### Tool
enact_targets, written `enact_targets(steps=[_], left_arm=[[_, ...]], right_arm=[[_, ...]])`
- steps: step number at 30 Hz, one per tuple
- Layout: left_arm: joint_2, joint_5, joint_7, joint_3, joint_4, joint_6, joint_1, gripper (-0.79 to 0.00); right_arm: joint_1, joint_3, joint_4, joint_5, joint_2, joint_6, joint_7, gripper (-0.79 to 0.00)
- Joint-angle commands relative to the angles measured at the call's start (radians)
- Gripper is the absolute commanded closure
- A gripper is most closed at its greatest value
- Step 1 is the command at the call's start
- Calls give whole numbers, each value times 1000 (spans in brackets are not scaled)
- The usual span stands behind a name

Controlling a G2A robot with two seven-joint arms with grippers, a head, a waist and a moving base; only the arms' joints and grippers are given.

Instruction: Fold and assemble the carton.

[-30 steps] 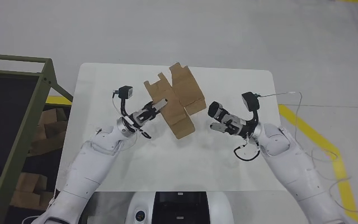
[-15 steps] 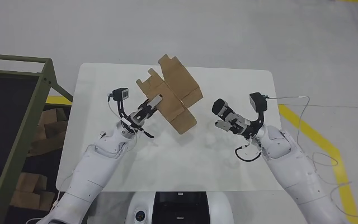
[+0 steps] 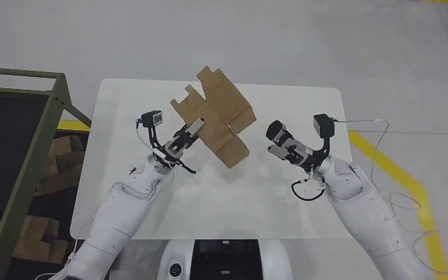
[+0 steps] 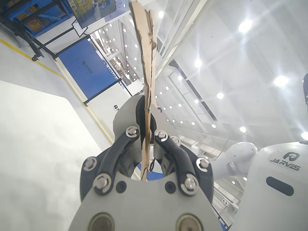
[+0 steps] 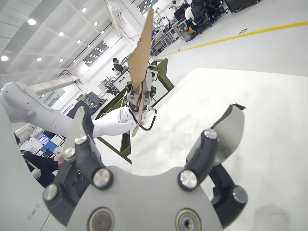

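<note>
**Carton point(image 3: 217, 120) in the air, held from the left**

The left end effector point(image 3: 194, 130) is clenched on the flattened brown carton, pinching one edge between both fingers. Its wrist view catches the cardboard edge-on, rising straight out of the grip. The carton hangs tilted over the far middle of the white worktop point(image 3: 280, 203), flaps splayed, the farthest ones reaching past the far edge. On the other side, the right end effector point(image 3: 278, 142) hovers released, fingers spread wide and empty, near the carton's closest corner but apart from it. Off the worktop's left edge stands a green metal frame point(image 3: 38, 133) with loose cardboard pieces point(image 3: 59, 157) on its dark lower shelf, and a yellow floor line point(image 3: 395, 178) runs on the right
</note>
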Motion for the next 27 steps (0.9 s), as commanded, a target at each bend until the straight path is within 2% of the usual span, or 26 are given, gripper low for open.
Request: enact_targets(steps=[1, 8, 11, 20, 24, 27], left_arm=[[-6, -21, 26, 13, 4, -21, -2, 0], [-37, -98, 110, 77, 31, -68, -41, 0], [-52, -107, 160, 99, 48, -96, -56, 0], [-99, -41, 312, 153, 100, -86, -92, 0], [-118, -6, 368, 168, 111, -85, -99, 0], [-131, 19, 407, 174, 117, -93, -103, 0]], right_arm=[[-3, -1, -1, 5, -4, 5, -30, -785], [13, -36, 7, 18, -26, 53, -108, -785], [22, -68, 8, 11, -42, 43, -160, -785], [12, -137, -29, -249, -94, 62, -404, -782], [9, -156, -26, -294, -108, 67, -451, -659], [8, -167, -19, -306, -117, 68, -471, -526]])
